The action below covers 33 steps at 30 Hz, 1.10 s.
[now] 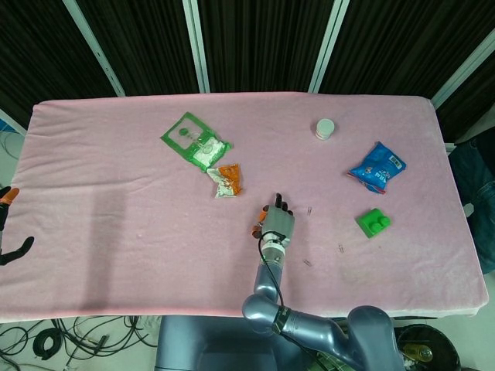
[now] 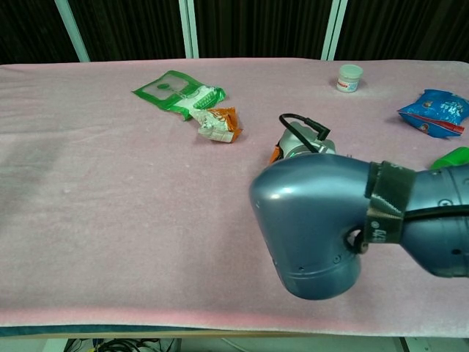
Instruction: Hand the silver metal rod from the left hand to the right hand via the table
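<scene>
Pink table (image 1: 116, 170); right hand (image 1: 277, 222) palm-down mid-table, grasp unclear; left hand (image 1: 9, 224) fingers apart.

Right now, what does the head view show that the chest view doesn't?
Only the head view shows the whole right robot hand over the pink table, the left robot hand off the table's left edge, and the whole green block. Only the chest view shows the right arm's elbow close up, partly hiding that hand. Both show the green packet, orange packet, white jar and blue bag. Neither plainly shows the rod.
</scene>
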### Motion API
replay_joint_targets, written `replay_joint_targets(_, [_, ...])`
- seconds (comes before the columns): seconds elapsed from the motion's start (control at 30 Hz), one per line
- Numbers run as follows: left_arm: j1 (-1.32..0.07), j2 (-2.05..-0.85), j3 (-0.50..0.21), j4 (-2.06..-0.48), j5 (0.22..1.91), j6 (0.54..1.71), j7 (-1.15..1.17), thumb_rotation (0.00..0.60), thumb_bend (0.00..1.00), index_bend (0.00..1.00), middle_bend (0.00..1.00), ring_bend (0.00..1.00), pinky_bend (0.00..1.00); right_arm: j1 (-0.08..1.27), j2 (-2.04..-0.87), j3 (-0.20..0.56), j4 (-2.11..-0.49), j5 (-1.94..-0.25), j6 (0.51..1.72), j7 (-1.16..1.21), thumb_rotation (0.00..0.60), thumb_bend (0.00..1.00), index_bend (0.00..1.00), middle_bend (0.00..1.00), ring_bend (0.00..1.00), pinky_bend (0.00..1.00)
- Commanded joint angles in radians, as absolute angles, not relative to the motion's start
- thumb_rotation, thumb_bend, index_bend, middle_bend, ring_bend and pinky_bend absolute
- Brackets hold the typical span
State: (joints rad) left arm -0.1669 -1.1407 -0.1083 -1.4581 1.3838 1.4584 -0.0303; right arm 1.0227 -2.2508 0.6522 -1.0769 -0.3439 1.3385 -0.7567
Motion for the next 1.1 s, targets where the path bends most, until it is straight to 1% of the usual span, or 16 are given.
replay_joint_targets(0.03, [-0.167, -1.141, -0.109, -1.458, 1.384, 1.458, -0.030, 0.600, 0.24, 0.10, 0.06, 0.00, 0.00, 1.023, -2.256, 0.653, -1.069, -0.347, 1.337, -0.761, 0.600, 0.23, 0.55, 0.02, 0.09, 0.21])
replay_joint_targets(0.37, [-0.166, -1.141, -0.112, -1.457, 1.386, 1.455, -0.031, 0.600, 0.24, 0.10, 0.06, 0.00, 0.00, 1.022, -2.269, 0.668, -1.041, -0.352, 1.325, -0.768, 0.600, 0.24, 0.55, 0.02, 0.09, 0.21])
replay_joint_targets(0.63, [-0.164, -1.141, -0.114, -1.457, 1.388, 1.457, -0.032, 0.600, 0.24, 0.10, 0.06, 0.00, 0.00, 1.024, -2.269, 0.667, -1.031, -0.346, 1.327, -0.778, 0.600, 0.27, 0.56, 0.02, 0.09, 0.21])
replay_joint_targets(1.1, [-0.163, -1.142, -0.114, -1.462, 1.390, 1.452, -0.024, 0.600, 0.24, 0.10, 0.06, 0.00, 0.00, 1.010, -2.268, 0.670, -1.036, -0.339, 1.334, -0.812, 0.600, 0.28, 0.56, 0.02, 0.09, 0.21])
